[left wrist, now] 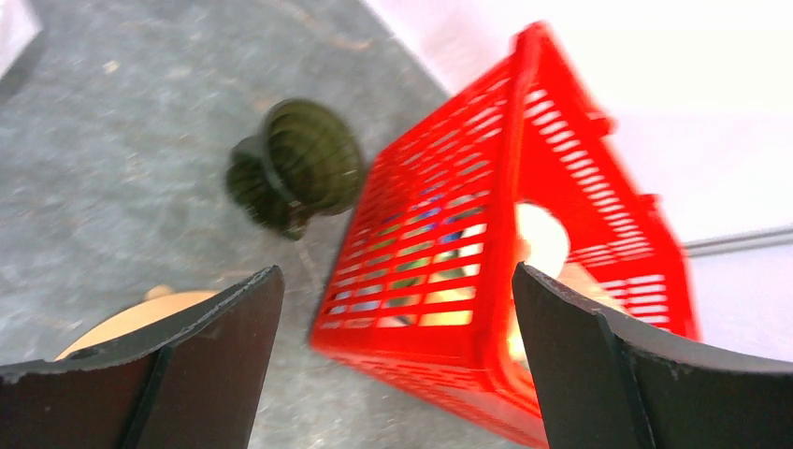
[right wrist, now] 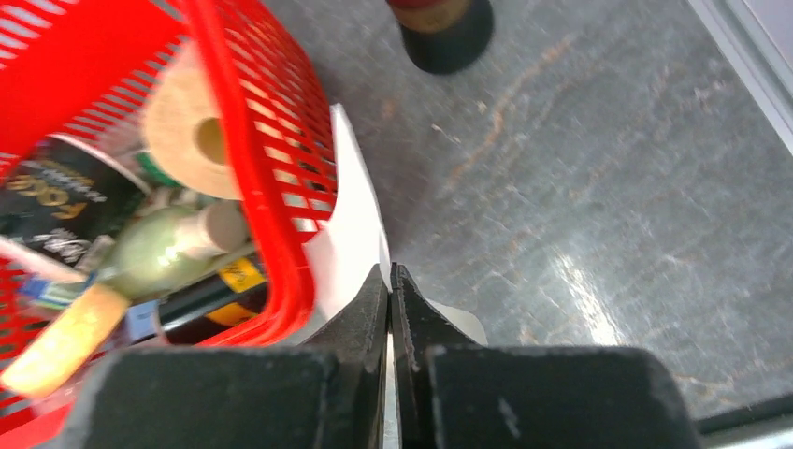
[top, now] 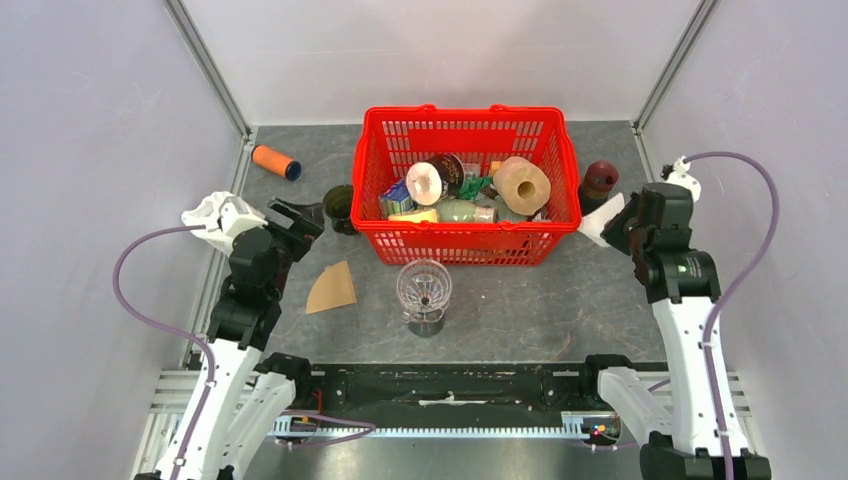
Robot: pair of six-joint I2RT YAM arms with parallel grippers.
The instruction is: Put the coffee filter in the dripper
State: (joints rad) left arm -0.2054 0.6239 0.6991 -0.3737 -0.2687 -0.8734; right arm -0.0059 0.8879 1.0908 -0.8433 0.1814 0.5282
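Pinching of the white coffee filter [right wrist: 353,234] by the right gripper [right wrist: 390,279] is noted, just beside the right wall of the red basket [top: 466,118]
The filter's edge is clamped between closed jaws. The left gripper [left wrist: 395,276] is held wide open and empty, near a dark green ribbed cone [top: 340,208]. A clear glass dripper [top: 424,288] and a brown filter [top: 332,288] are seen on the table in front of the basket
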